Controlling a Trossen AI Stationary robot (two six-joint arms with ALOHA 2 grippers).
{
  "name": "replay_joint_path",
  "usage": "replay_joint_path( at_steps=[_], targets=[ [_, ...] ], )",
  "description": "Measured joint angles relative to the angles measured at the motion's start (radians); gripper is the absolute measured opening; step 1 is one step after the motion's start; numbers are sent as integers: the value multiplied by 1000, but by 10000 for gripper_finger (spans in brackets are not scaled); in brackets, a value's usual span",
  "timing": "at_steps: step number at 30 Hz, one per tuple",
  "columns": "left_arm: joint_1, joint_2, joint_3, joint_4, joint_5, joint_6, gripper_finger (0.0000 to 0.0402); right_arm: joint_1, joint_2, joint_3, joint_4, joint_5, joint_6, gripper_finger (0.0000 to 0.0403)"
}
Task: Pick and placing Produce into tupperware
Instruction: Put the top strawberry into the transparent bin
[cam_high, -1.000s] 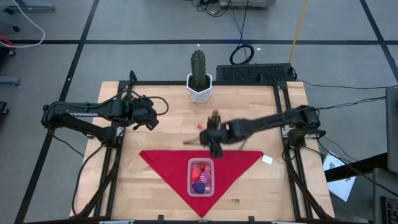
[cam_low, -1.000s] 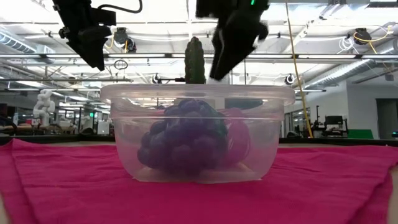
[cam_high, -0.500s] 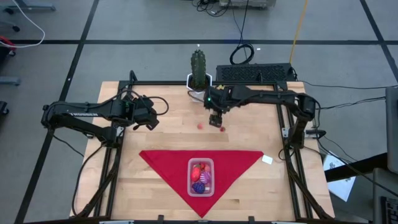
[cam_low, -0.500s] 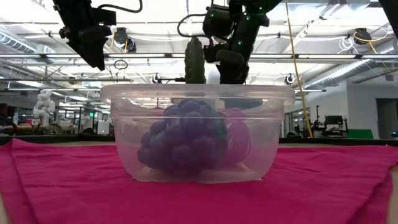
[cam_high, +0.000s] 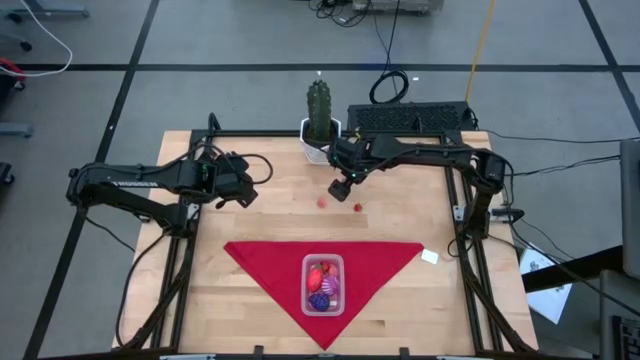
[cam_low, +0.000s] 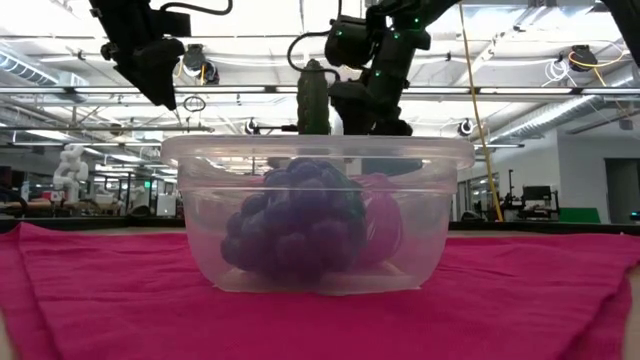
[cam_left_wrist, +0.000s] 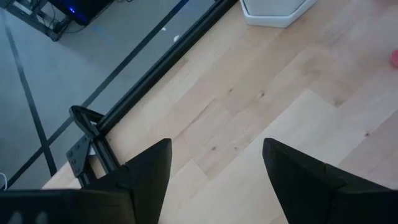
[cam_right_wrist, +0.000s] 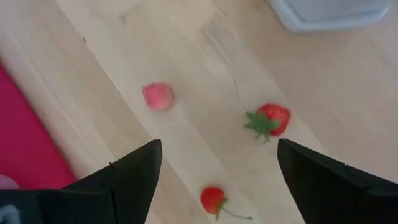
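Strawberry (cam_right_wrist: 268, 120) ahead of open right claw (cam_right_wrist: 217, 171)

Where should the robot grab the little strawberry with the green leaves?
Probably across the strawberry's round red body, coming straight down from above. It lies on its side on the bare wooden table, leaves sticking out one end and open wood all around. The right claw hangs open just above it, so it seems best placed.

- No readable text, labels, brands, numbers or signs in any view.
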Motion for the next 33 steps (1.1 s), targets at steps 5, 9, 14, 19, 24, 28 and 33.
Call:
replay_joint_path(
  at_steps=[5, 9, 14, 19, 24, 28, 33],
  targets=[
    [0, 0, 0, -3, 0, -18, 257, 0, 17, 1, 26, 0, 62, 311],
    [0, 0, 0, -3, 0, -19, 258, 0, 32, -1, 42, 1, 87, 311],
    [0, 0, 0, -3, -1, -21, 257, -2, 66, 0, 58, 3, 89, 311],
    [0, 0, 0, -4, -1, -21, 257, -15, 93, -1, 42, 4, 76, 311],
    [0, 0, 0, -8, 1, -21, 257, -27, 99, -1, 6, 8, 26, 311],
    [0, 0, 0, -10, 3, -20, 257, -29, 98, -1, -68, 8, 9, 311],
    [0, 0, 0, -10, 1, -20, 257, -22, 98, -1, -84, 8, -81, 311]
  ],
)
